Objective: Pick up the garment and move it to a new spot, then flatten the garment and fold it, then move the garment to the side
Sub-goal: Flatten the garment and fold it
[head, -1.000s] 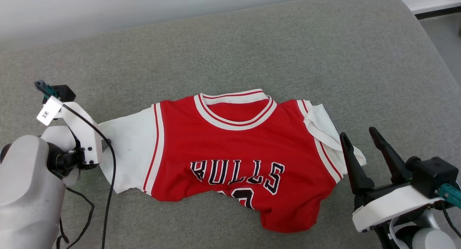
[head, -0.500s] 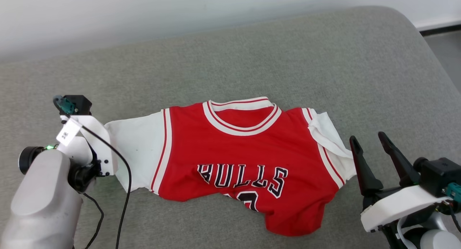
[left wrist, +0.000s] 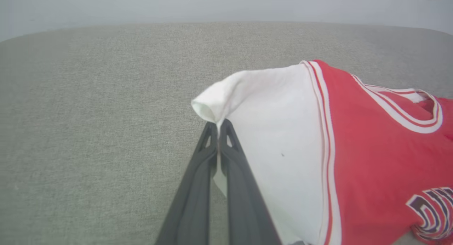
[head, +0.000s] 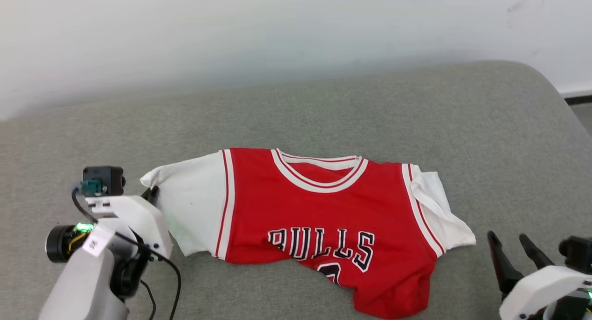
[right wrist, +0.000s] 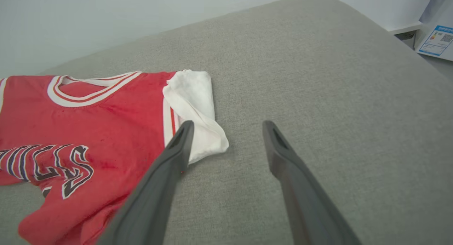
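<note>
One white sleeve [left wrist: 269,114] of the garment [head: 323,209], spread crosswise on the grey cushion [head: 416,102], is pinched by the left gripper [left wrist: 217,126], while the other sleeve [right wrist: 198,107] is seen just beside the splayed, empty right gripper [right wrist: 226,126].

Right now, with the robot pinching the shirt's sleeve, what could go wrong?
1. The left pincer is shut on just the edge of one white sleeve, so the thin cloth might slip out when lifted.
2. The right pincer is open and holds nothing, so the shirt could dangle from one side and crumple more.
3. The other sleeve is folded over already; it could end up creased.
</note>
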